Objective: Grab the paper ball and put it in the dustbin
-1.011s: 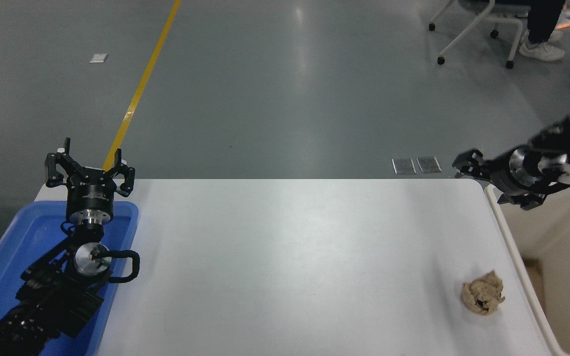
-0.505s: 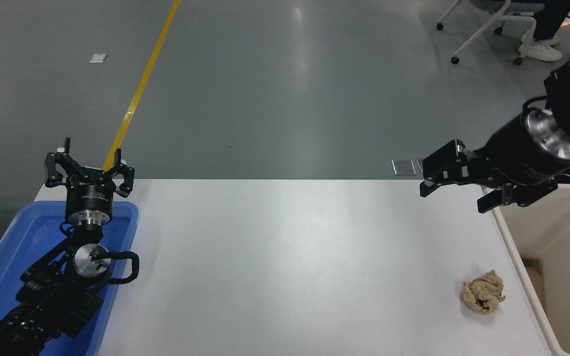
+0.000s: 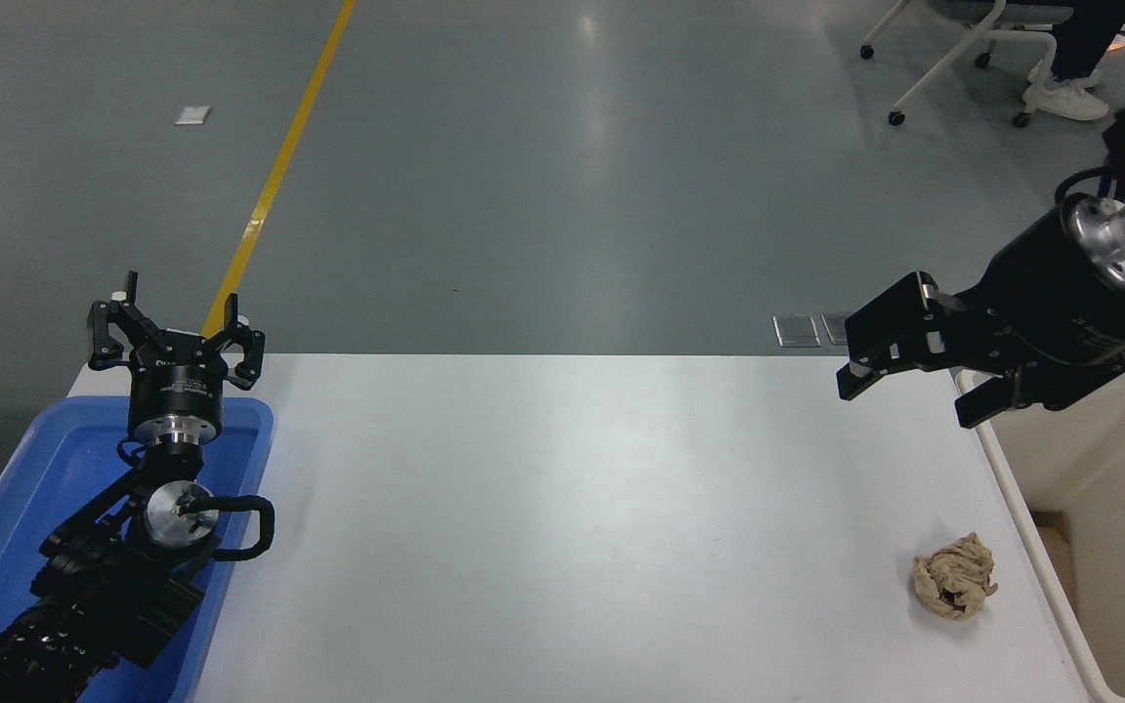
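The tan-brown crumpled paper ball (image 3: 954,589) lies on the white table (image 3: 572,527) near its right front edge. The cream-beige dustbin (image 3: 1109,527) stands just right of the table, its rim beside the ball. My right gripper (image 3: 909,395) is open and empty, raised above the table's far right corner, well behind the ball and next to the bin's rim. My left gripper (image 3: 175,332) is open, parked upright over the blue tray at the lower left.
A shallow blue tray (image 3: 35,469) sits at the table's left edge under the left arm. A person's legs and a wheeled chair (image 3: 973,49) are on the grey floor at the far right. A yellow line (image 3: 274,176) runs across the floor.
My right arm swung in from the right edge, rose and came nearer to the camera; its gripper now hangs open over the table's far right corner. The paper ball and left arm have not moved.
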Controlling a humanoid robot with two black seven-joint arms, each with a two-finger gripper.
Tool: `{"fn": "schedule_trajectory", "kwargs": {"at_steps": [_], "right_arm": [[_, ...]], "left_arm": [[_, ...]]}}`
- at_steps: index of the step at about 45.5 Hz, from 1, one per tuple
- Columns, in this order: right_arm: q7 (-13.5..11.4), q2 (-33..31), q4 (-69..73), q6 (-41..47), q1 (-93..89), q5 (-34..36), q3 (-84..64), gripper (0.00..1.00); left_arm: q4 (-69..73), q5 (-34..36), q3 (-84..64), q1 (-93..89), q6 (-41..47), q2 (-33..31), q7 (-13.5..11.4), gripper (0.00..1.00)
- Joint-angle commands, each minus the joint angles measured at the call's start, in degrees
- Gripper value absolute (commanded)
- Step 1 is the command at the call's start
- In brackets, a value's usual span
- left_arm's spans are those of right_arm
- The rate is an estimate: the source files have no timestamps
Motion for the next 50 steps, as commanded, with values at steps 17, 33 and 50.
{"fn": "schedule_trajectory", "kwargs": {"at_steps": [17, 33, 50], "right_arm": [[0.0, -6.1, -12.2, -22.1, -36.0, -2.5, 6.5, 1.0], [0.0, -2.2, -15.5, -29.5, -49.8, -2.2, 10.2, 0.99], [0.2, 3.6, -24.0, -35.1, -59.8, -1.2, 18.4, 0.98]], "left_arm": [[0.0, 0.0, 0.0, 0.0, 0.0, -0.1, 0.0, 0.99], [0.0, 0.0, 0.0, 0.0, 0.0, -0.1, 0.0, 0.99], [0.0, 0.0, 0.0, 0.0, 0.0, -0.1, 0.0, 0.99]]}}
